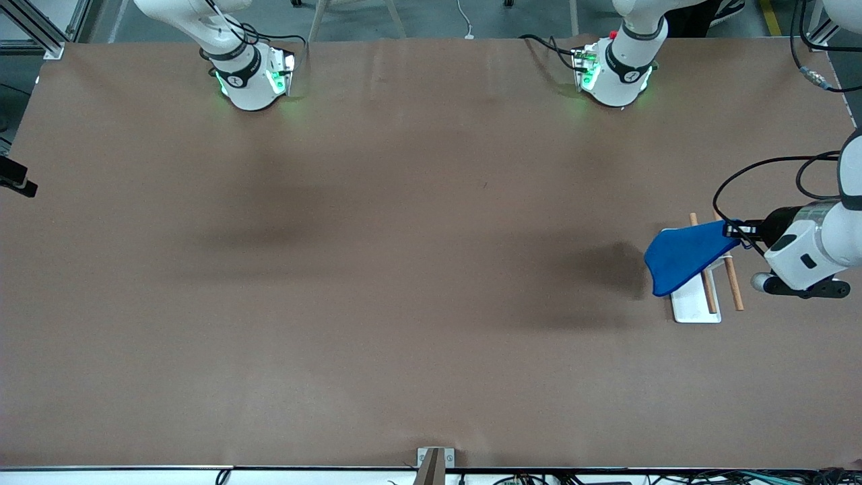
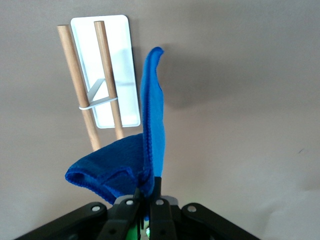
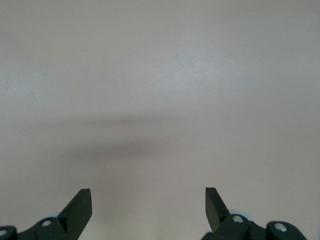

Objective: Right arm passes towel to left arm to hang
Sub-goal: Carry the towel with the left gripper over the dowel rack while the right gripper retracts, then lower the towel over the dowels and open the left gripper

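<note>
Towel [image 1: 683, 259]: bright blue, fluffy, up in the air over the rack [image 1: 700, 300] near the table [image 1: 404, 269] edge at the left arm's end. Pinched at one bunched corner by the left gripper [image 2: 146, 192], fingers clenched tight on the cloth. Hanging in a fold, spread wide at the loose end. Hiding part of the rack in the front view.

Rack: white flat base [image 2: 117, 55] with two wooden rods [image 2: 75, 75] side by side, a thin white brace between them. Rod ends tucked under the towel in the left wrist view, so not fully seen. Not clear whether cloth touches the rods.

Left arm [image 1: 808, 249]: reaching in from the table's edge, partly cut off in the front view, with a black cable looping above the wrist.

Right gripper [image 3: 148, 210]: fingers spread wide, holding nothing, over bare brown table. Only the two black fingertips [image 3: 80, 205] seen in the right wrist view. Mostly out of the front view, where just a black part of it shows at the left edge, and the right arm [image 1: 236, 60] base at the table's top edge. Waiting.
</note>
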Available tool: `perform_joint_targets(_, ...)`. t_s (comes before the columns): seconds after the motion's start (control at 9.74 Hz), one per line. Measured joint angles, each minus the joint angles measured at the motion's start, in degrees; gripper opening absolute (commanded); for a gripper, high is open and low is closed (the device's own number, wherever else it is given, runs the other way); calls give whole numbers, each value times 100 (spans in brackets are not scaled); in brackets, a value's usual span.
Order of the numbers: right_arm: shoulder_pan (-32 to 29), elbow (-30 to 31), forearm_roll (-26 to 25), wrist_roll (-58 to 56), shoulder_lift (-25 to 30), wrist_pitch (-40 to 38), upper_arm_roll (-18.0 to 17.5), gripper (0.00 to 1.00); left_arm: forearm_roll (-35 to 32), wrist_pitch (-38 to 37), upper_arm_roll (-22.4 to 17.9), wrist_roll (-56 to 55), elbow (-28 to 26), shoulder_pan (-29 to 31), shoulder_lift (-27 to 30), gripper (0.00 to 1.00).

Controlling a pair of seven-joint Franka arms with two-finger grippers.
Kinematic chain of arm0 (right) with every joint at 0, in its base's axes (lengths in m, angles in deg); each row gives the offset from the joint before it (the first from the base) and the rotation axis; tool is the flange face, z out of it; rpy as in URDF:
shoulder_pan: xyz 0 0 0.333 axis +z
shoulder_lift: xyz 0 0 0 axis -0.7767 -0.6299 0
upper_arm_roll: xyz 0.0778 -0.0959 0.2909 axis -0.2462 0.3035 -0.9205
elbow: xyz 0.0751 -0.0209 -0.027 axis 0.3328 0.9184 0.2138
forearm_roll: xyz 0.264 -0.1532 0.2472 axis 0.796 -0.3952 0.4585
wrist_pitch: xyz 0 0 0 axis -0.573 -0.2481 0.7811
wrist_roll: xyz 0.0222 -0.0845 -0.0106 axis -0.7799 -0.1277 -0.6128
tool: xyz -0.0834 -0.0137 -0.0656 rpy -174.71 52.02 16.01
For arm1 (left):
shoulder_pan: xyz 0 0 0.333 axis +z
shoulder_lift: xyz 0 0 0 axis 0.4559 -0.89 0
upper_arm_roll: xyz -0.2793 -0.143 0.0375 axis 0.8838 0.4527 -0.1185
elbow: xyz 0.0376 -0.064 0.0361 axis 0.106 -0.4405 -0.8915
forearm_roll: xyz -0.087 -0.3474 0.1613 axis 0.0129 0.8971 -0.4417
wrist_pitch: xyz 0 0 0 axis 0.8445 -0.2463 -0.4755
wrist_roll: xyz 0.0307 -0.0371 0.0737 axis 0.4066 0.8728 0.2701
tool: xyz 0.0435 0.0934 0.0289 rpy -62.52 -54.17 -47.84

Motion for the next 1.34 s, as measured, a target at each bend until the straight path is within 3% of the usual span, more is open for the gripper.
perform_joint_targets(0.21,-97,63,-8,0,45,-3,-110,100,-239,-17,-8,451,-10,168,0,0)
perform_joint_targets(0.41,-681,274,-16,1,236,-1,-767,100,-374,-19,-12,828,-22,331,-3,0)
perform_joint_targets(0.51,-842,396,-18,1,348,3,-934,100,-487,-19,-13,1019,-33,367,-19,0)
perform_joint_targets(1.34,-798,572,-189,70,497,26,-1133,100,-767,221,-12,1670,-47,394,-290,1)
